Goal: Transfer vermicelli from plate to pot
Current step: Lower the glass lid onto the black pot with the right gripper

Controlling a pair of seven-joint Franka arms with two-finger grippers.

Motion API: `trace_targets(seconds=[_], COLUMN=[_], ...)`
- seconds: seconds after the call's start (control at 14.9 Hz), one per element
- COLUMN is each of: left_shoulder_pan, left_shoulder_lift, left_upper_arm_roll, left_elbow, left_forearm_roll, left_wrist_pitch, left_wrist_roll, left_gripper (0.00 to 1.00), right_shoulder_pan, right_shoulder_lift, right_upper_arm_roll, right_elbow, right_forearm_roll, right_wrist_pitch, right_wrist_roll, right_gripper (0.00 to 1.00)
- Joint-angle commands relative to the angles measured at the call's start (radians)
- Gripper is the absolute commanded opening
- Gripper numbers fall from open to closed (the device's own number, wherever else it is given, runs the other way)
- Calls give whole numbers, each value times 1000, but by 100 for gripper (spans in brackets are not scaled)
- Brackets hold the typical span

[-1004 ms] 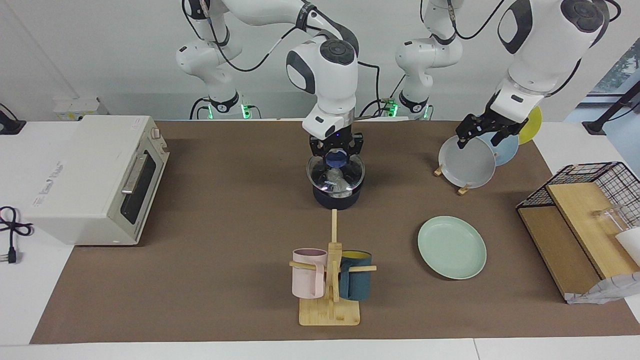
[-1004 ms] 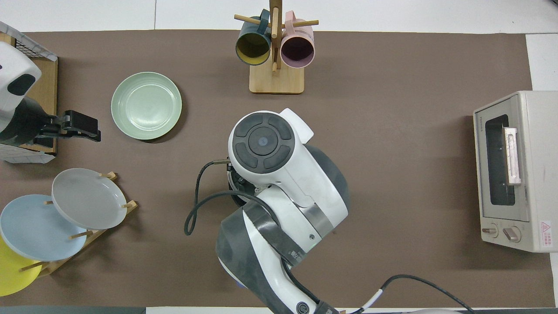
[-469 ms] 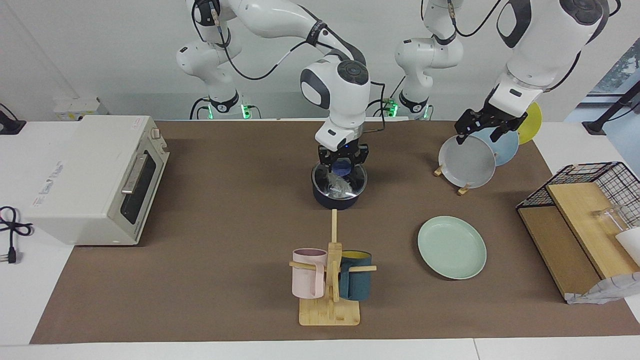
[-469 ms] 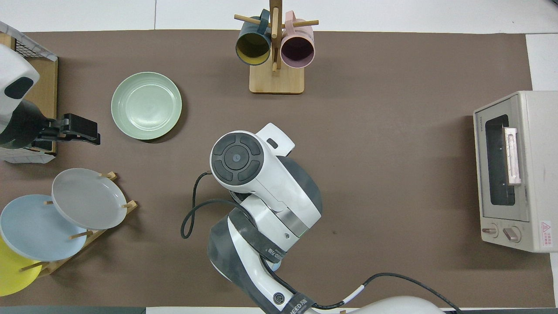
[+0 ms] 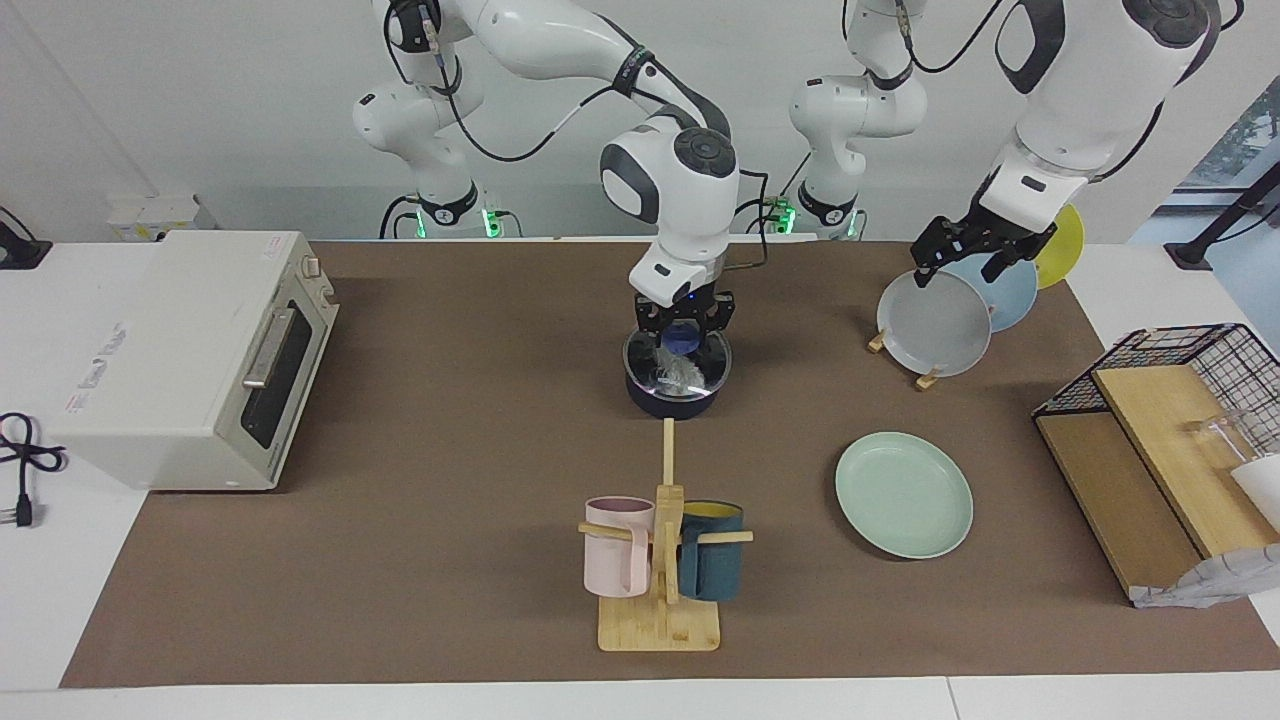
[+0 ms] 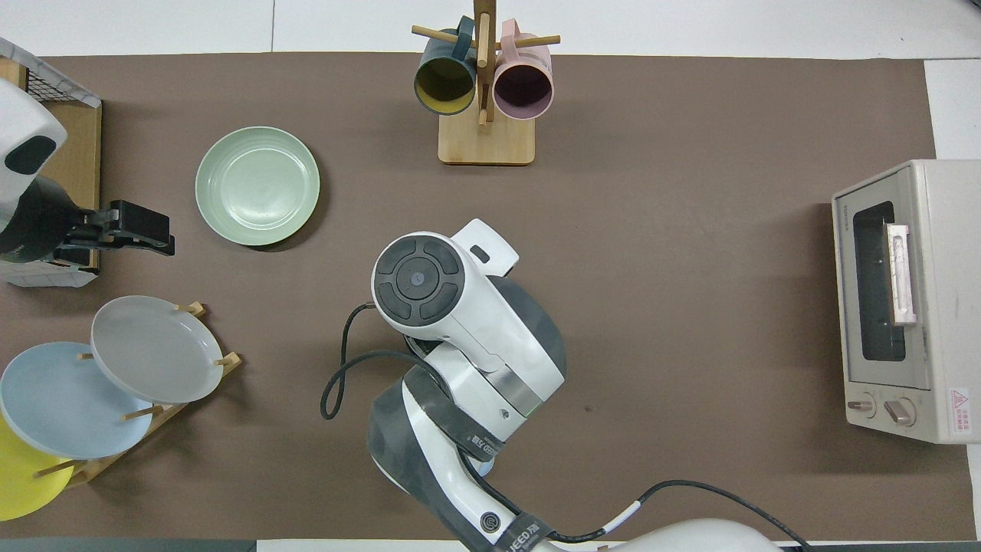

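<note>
The dark navy pot (image 5: pixel 668 402) stands mid-table. A clear glass lid (image 5: pixel 702 362) with a blue knob rests on its rim. A whitish clump of vermicelli (image 5: pixel 680 373) shows through the glass, inside the pot. My right gripper (image 5: pixel 684 326) is over the pot, shut on the lid's knob. In the overhead view the right arm hides the pot, the lid and this gripper. The mint-green plate (image 5: pixel 904 494) lies bare toward the left arm's end, also in the overhead view (image 6: pixel 257 185). My left gripper (image 5: pixel 963 266) waits open near the plate rack, also in the overhead view (image 6: pixel 146 230).
A rack with grey (image 5: pixel 934 325), blue and yellow plates stands near the left arm. A mug tree (image 5: pixel 662 560) with pink and teal mugs stands farther from the robots than the pot. A toaster oven (image 5: pixel 180 355) is at the right arm's end, a wire basket (image 5: pixel 1180 400) at the left arm's.
My right gripper has come down with the glass lid from above the pot onto its rim. The left gripper has shifted slightly near the plate rack.
</note>
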Motion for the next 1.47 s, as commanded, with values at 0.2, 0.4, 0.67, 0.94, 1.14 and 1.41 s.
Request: trace_targets(seconds=[0.2, 0.4, 0.67, 0.94, 1.14, 1.41], left_shoulder_pan=[-23, -17, -11, 2, 2, 2], left_shoulder_lift=[-7, -12, -25, -39, -56, -58], left_upper_arm_roll=[19, 17, 15, 11, 11, 8], left_elbow=[5, 5, -11, -24, -44, -40], left_forearm_roll=[84, 74, 71, 55, 54, 54], left_wrist_pitch=[3, 5, 0, 0, 2, 0], left_wrist_roll=[7, 7, 5, 7, 7, 8], left_gripper=[100, 100, 100, 100, 100, 100], right_shoulder_pan=[-5, -6, -15, -20, -20, -35], right_shoulder_lift=[-20, -19, -20, -20, -19, -19], right_upper_arm_roll=[6, 4, 6, 6, 7, 7], right_elbow=[-39, -39, -38, -36, -32, -16], right_forearm_roll=[-8, -5, -3, 0, 3, 63], right_wrist_pitch=[37, 26, 14, 1, 0, -26], right_wrist_roll=[17, 15, 12, 7, 7, 9], right_gripper=[25, 25, 25, 25, 25, 25])
